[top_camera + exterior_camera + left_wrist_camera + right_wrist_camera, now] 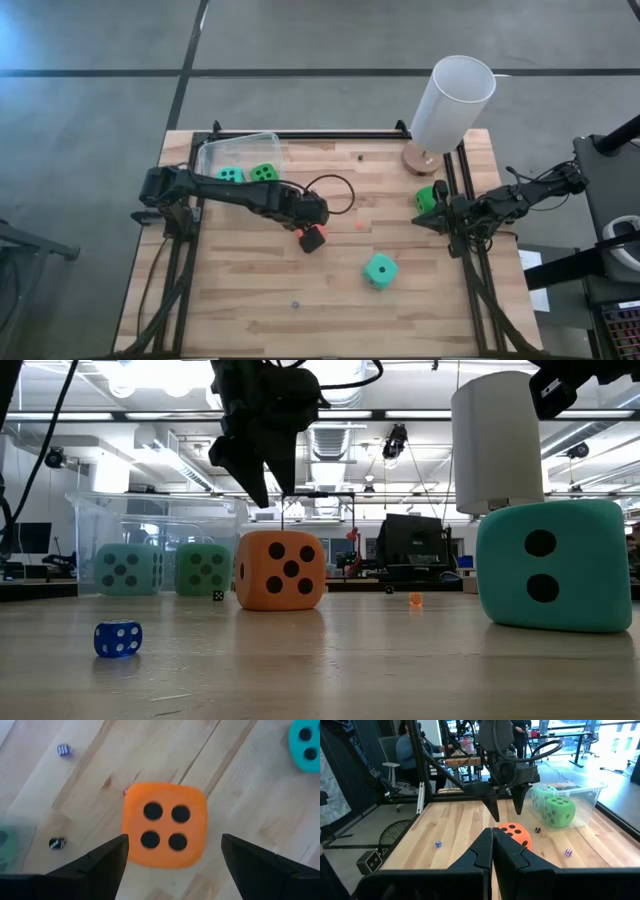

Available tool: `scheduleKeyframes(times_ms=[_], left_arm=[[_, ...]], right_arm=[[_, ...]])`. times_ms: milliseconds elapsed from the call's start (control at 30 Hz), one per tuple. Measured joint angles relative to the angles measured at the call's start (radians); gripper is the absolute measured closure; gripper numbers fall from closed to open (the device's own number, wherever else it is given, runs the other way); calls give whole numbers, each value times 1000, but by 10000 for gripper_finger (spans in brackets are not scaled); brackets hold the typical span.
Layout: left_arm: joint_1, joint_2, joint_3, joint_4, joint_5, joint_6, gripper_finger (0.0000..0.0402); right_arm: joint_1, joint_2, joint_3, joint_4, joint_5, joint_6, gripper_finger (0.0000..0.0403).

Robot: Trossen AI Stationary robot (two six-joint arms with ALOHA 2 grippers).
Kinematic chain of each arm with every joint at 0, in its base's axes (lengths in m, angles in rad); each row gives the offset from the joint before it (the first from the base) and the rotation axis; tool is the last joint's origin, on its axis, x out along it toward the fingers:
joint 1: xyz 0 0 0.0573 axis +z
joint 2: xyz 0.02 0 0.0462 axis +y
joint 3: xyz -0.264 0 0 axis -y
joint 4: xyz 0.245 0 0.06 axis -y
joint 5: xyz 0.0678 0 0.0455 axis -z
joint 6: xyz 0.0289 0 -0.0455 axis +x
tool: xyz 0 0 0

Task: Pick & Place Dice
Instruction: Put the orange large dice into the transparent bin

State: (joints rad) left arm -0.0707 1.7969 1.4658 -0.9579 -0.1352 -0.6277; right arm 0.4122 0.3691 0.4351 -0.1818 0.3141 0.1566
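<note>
Left gripper poised over the orange die, jaws spread.

The orange die [165, 825] sits on the tabletop [240, 290] near its middle, four pips up. It lies below and between the open jaws of the left gripper [172, 852], not yet touched; they seem spread to straddle it for a pick. At the far left, a teal die and a green die [248, 174] already rest in the clear tub [215, 150], likely the drop spot. A teal die [379, 270] waits nearer right, another green die [426, 196] beside the right gripper [492, 840], parked at the right edge, jaws closed and empty.
</note>
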Motion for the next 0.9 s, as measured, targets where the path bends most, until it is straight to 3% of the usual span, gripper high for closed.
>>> scheduleKeyframes(times_ms=[300, 533, 900], left_arm=[[-1, 17, 0, -16, -22, 32, 58], [-1, 58, 12, -26, -29, 54, 10], [-1, 179, 161, -159, -59, 85, 4]], right_arm=[[0, 0, 0, 0, 0, 0, 394], [0, 0, 0, -1, 0, 0, 394], [0, 0, 0, -2, 0, 0, 394]])
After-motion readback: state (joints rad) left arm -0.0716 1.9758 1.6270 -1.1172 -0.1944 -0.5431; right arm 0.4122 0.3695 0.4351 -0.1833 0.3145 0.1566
